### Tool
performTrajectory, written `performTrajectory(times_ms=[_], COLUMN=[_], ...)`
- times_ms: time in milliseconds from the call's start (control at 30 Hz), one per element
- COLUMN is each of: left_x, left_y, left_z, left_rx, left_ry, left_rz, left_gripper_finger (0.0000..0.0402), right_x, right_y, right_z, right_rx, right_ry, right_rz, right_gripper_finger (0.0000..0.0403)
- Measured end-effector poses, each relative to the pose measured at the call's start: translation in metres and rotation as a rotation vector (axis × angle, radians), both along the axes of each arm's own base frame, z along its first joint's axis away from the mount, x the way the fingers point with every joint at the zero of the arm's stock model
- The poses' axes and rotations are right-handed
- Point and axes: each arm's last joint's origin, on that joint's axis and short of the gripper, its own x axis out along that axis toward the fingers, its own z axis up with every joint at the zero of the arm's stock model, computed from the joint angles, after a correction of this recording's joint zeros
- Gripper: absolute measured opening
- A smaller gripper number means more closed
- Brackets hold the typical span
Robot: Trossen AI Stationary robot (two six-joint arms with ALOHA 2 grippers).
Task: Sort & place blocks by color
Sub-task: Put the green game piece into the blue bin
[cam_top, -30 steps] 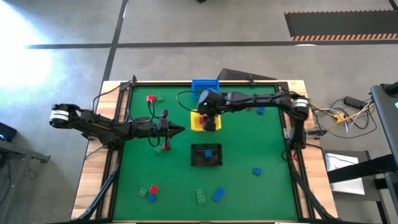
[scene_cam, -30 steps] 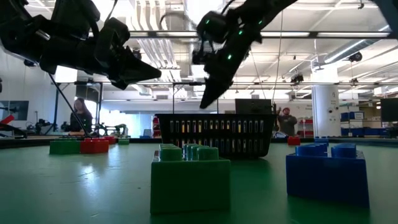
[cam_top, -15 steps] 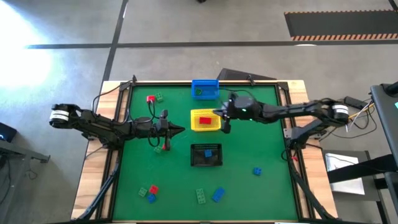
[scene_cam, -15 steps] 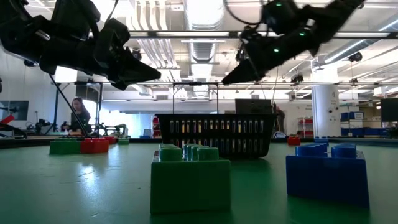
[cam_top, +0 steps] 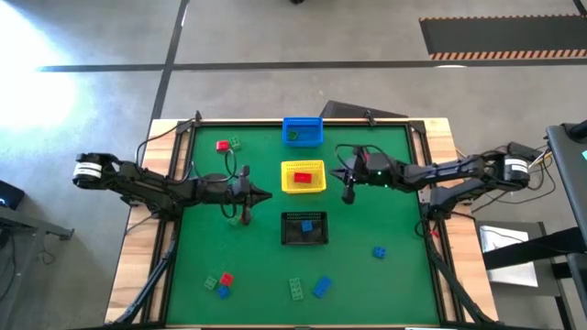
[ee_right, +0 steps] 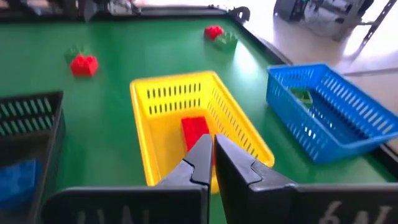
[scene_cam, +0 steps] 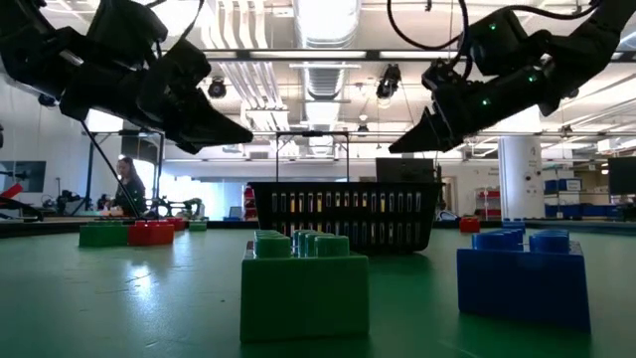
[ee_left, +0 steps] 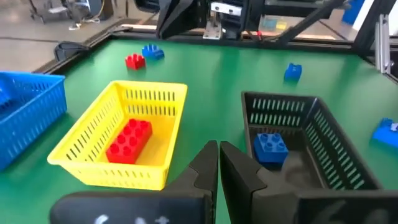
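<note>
Each basket holds one block: a red one point(cam_top: 303, 176) point(ee_right: 196, 132) in the yellow basket point(cam_top: 303, 187), a green one point(cam_top: 293, 137) in the blue basket point(cam_top: 303, 121), a blue one point(cam_top: 306, 223) point(ee_left: 270, 146) in the black basket point(cam_top: 304, 238). Loose blocks lie on the green mat, among them red and green point(cam_top: 228, 144) at the far left, and green point(cam_top: 297, 289) and blue point(cam_top: 321, 287) near the front. My left gripper point(cam_top: 266, 194) point(ee_left: 217, 152) hovers shut left of the baskets. My right gripper point(cam_top: 337, 174) point(ee_right: 211, 149) hovers shut right of the yellow basket. Both are empty.
More loose blocks: a blue one point(cam_top: 379, 251) at the right, a green, red and blue cluster point(cam_top: 220, 283) at the near left, and a small pair point(cam_top: 240, 217) under my left arm. The three baskets stand in a row down the mat's middle. Black rails point(cam_top: 163, 229) edge the mat.
My right gripper has drawn back from above the yellow basket toward the table's right edge, tipping from pointing down to nearly level. The red block now shows lying in the yellow basket.
</note>
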Motion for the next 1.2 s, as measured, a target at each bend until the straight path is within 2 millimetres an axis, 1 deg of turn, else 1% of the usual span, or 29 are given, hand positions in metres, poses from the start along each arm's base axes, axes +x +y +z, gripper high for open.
performTrajectory(times_ms=[100, 267, 367, 467, 667, 800, 900, 1000, 1100, 1200], left_x=[0.000, -0.001, -0.001, -0.001, 0.001, 0.001, -0.002, -0.009, -0.020, -0.028], left_y=[-0.001, -0.011, -0.017, -0.026, -0.056, -0.078, -0.095, -0.109, -0.120, -0.128], left_z=[-0.002, -0.005, -0.005, -0.002, 0.008, 0.020, 0.028, 0.033, 0.035, 0.038], left_rx=[-0.019, -0.010, 0.010, 0.020, 0.029, -0.028, -0.067, -0.090, -0.068, -0.089], left_ry=[0.027, 0.063, 0.073, 0.121, 0.312, 0.419, 0.515, 0.616, 0.713, 0.765], left_rz=[0.001, -0.045, -0.077, -0.117, -0.241, -0.289, -0.313, -0.292, -0.260, -0.229], left_gripper_finger=[0.0000, 0.0000, 0.0000, 0.0000, 0.0000, 0.0000, 0.0000, 0.0001, 0.0016, 0.0048], right_x=[-0.001, -0.003, -0.007, -0.014, -0.024, -0.023, -0.021, -0.020, -0.020, -0.019], right_y=[0.000, 0.004, 0.009, 0.015, 0.023, 0.024, 0.024, 0.025, 0.028, 0.033], right_z=[-0.001, 0.000, -0.004, -0.011, -0.022, -0.020, -0.017, -0.017, -0.017, -0.018], right_rx=[-0.004, 0.002, 0.015, 0.009, 0.032, 0.028, 0.026, 0.029, 0.040, 0.048], right_ry=[0.007, -0.031, -0.077, -0.109, -0.127, -0.138, -0.148, -0.146, -0.145, -0.140], right_rz=[0.002, 0.008, 0.016, 0.036, 0.056, 0.053, 0.056, 0.062, 0.073, 0.095], right_gripper_finger=[0.0009, 0.0009, 0.0009, 0.0009, 0.0009, 0.0009, 0.0009, 0.0009, 0.0009, 0.0009])
